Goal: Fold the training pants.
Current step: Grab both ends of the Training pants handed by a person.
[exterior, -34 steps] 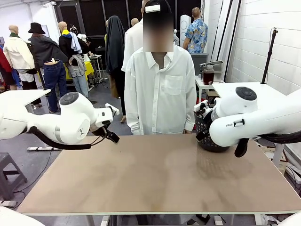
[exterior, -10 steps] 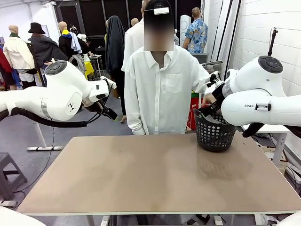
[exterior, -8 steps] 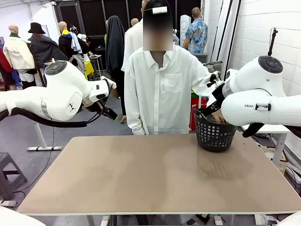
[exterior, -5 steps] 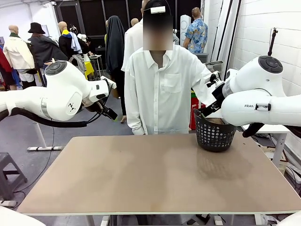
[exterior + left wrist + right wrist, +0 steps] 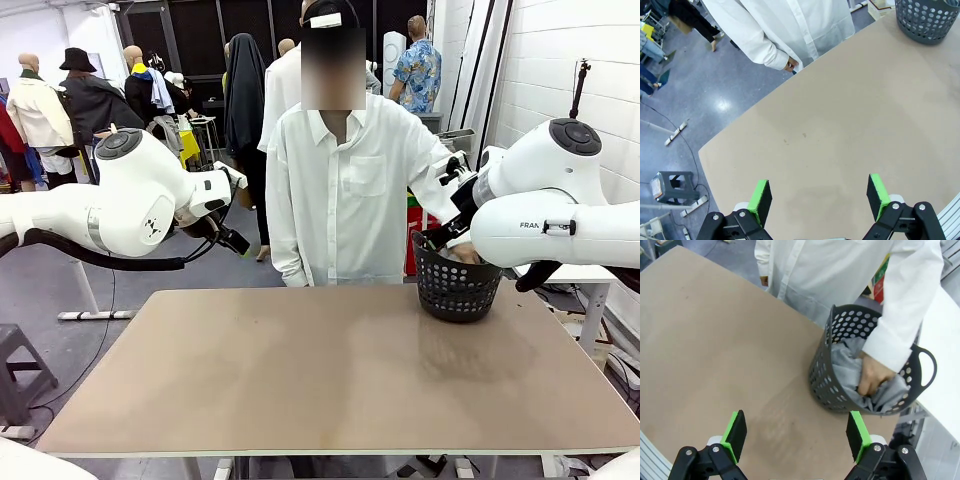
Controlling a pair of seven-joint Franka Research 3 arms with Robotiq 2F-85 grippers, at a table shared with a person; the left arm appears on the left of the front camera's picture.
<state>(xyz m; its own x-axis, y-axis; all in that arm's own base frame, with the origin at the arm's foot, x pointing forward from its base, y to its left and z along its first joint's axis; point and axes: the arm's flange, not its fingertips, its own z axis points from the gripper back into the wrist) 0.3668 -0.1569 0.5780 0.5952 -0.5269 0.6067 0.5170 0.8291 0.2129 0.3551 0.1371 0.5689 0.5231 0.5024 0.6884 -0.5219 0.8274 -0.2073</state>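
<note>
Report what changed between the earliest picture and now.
The left arm and right arm rose and drew back, uncovering the black basket. The person's hand reached down into the basket and took hold of the grey training pants. The basket kept its place at the table's far right corner; the left tool and right tool are open, holding nothing.

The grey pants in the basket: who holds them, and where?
The person's hand grips a bunched fold of the training pants inside the basket; which part cannot be told. The left gripper and right gripper are open, empty.
</note>
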